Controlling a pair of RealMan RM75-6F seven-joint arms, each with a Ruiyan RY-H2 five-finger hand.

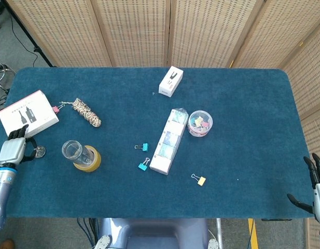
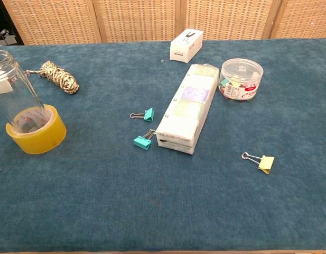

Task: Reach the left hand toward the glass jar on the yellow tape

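We see the right hand cut off at the head view's lower right edge, off the table, fingers spread, holding nothing. The left hand sits at the table's left edge, mostly its back showing; its fingers are half curled. The chest view shows neither hand and crops the glass jar's top. The jar is clear, stands upright in the yellow tape ring, long axis vertical, mouth up, near the left hand, front-left on the table.
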